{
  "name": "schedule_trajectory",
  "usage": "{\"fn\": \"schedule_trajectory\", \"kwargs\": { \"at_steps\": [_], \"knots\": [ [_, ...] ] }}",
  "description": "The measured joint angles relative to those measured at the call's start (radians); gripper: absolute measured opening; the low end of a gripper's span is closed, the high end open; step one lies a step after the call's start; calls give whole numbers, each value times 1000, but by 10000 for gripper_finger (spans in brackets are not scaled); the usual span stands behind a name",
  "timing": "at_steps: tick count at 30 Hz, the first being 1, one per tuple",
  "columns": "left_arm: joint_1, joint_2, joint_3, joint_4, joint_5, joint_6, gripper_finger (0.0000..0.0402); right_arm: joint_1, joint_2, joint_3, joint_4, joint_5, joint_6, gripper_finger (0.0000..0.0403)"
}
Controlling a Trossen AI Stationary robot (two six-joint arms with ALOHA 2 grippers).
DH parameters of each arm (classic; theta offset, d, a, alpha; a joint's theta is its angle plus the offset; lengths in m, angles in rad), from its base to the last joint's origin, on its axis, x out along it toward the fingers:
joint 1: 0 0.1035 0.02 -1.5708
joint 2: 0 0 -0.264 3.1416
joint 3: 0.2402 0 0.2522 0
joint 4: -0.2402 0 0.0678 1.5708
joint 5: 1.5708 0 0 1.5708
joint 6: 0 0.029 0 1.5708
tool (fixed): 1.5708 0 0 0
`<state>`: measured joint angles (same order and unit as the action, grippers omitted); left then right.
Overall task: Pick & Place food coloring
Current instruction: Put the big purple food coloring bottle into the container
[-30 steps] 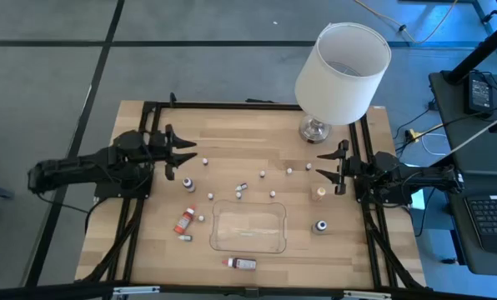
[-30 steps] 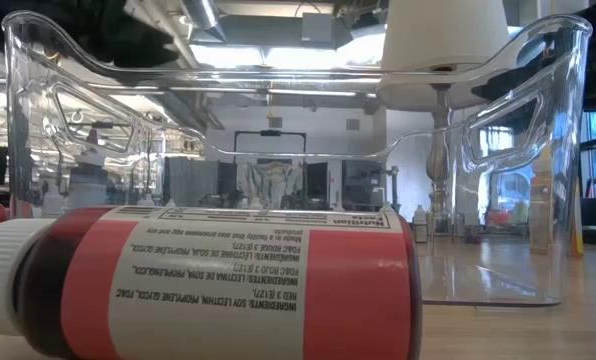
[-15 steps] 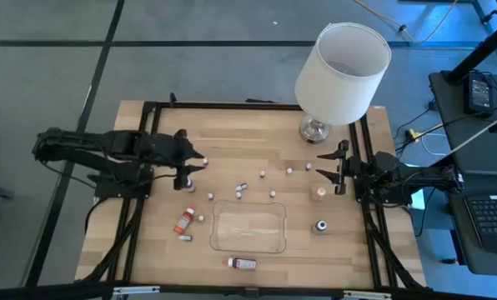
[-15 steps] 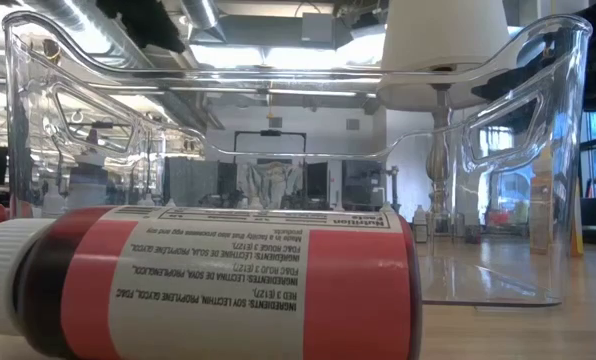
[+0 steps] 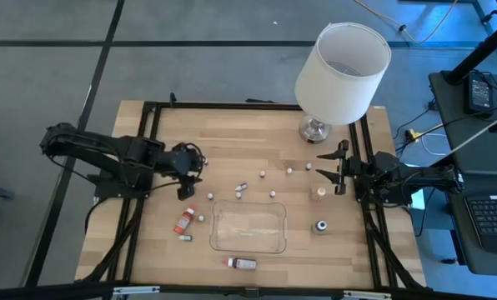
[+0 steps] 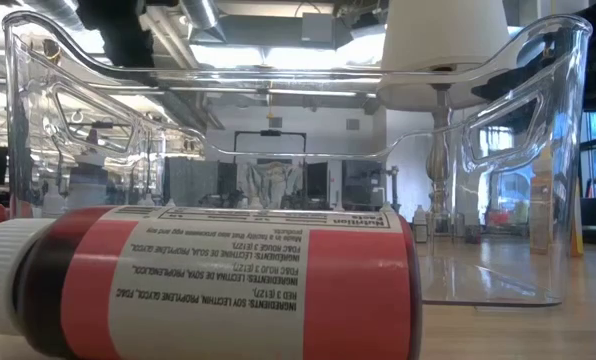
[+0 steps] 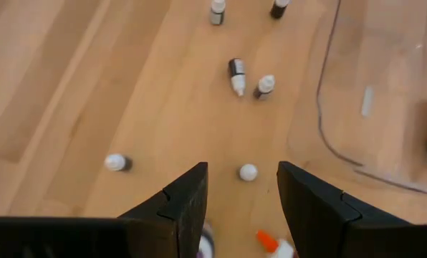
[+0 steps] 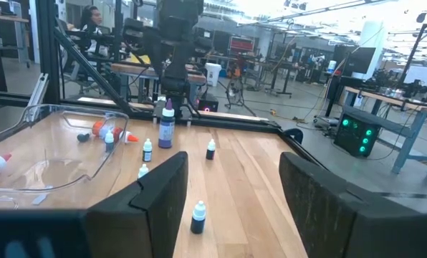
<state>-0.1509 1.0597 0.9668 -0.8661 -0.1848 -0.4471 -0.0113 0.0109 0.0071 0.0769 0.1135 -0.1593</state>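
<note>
Red bottle (image 6: 218,285) on its side nearest, clear tray (image 5: 248,227) behind it, left pincer (image 5: 187,177) open above a purple bottle (image 8: 166,129), small bottles (image 7: 236,74) scattered ahead of its fingers (image 7: 181,204), right pincer (image 5: 330,169) open, waiting at the tabletop (image 5: 232,137) edge beside the lamp (image 5: 340,62).

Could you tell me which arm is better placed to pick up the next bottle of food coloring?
Left. Its open claw hangs over a bottle by the left rail; the right claw waits at the right rail.
</note>
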Motion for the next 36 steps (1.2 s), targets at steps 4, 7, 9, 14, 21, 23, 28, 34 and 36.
{"fn": "schedule_trajectory", "kwargs": {
  "at_steps": [4,7,9,14,21,23,28,34,36],
  "knots": [
    [2,1,0,18,1,26,164,0,0,0,0,0,0,223],
    [2,1,0,18,0,86,165,0,0,0,0,0,0,223],
    [2,1,0,19,0,90,165,0,0,0,0,0,0,223],
    [2,1,0,29,6,94,166,0,0,0,0,0,0,223],
    [2,1,0,30,23,94,171,0,0,0,0,0,0,223],
    [2,1,0,35,26,93,173,0,0,0,0,0,0,223],
    [2,1,0,35,2,95,204,0,0,0,0,0,1,223],
    [2,1,0,35,-26,117,249,0,0,0,0,0,1,223],
    [2,1,0,35,-25,117,255,0,0,0,0,0,1,223]
  ]
}}
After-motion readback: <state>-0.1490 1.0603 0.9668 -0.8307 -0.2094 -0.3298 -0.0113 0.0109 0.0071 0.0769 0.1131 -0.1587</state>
